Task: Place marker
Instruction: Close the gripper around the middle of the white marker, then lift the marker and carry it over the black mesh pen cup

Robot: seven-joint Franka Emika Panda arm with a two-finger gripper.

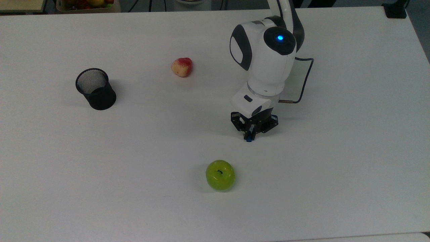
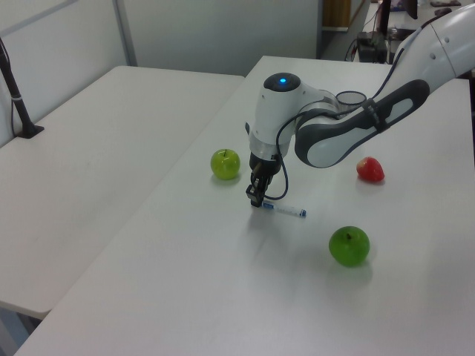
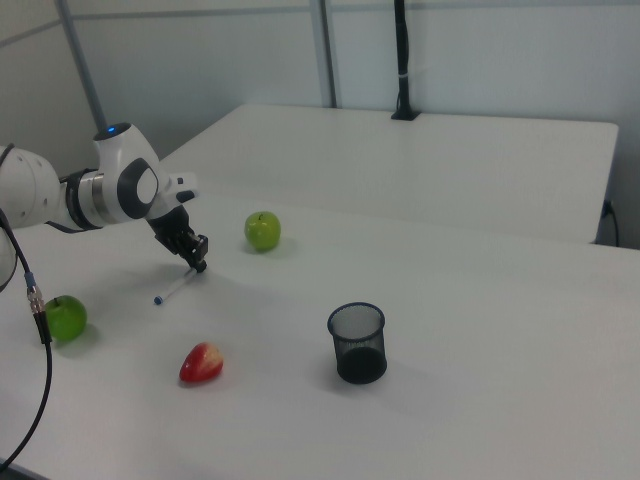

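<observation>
Near to far in the top view: a green apple (image 1: pixel 220 174) sits closest to the bottom edge on the white table (image 1: pixel 352 151). Just above it, apart from it, the gripper (image 1: pixel 249 137) is down at the tabletop, pointing straight down, its black fingers (image 1: pixel 252 134) clenched on the blue cap end of the marker (image 1: pixel 248 138). The marker lies flat on the table; most of its barrel is hidden under the wrist in the top view.

In the left view the marker (image 2: pixel 286 211) shows as a slim white barrel stretching from the gripper (image 2: pixel 256 200) toward the left view's right, with a small blue end at its far tip. It looks to be resting on the surface, grasped at the cap end. In the right view the marker (image 3: pixel 173 289) runs from the gripper (image 3: pixel 198 264) down toward the right view's left.

A second, darker green apple (image 2: pixel 349 245) is near the marker's free end in the left view, well apart from it. Farther up the top view, a red-and-yellow fruit, peach-like (image 1: pixel 181 67), sits left of the arm. A black mesh pen cup (image 1: pixel 95 88) stands upright, well apart, at the top view's left. A black cable (image 1: pixel 304 80) loops off the wrist. A box of fruit (image 1: pixel 85 4) sits beyond the table's far edge.
</observation>
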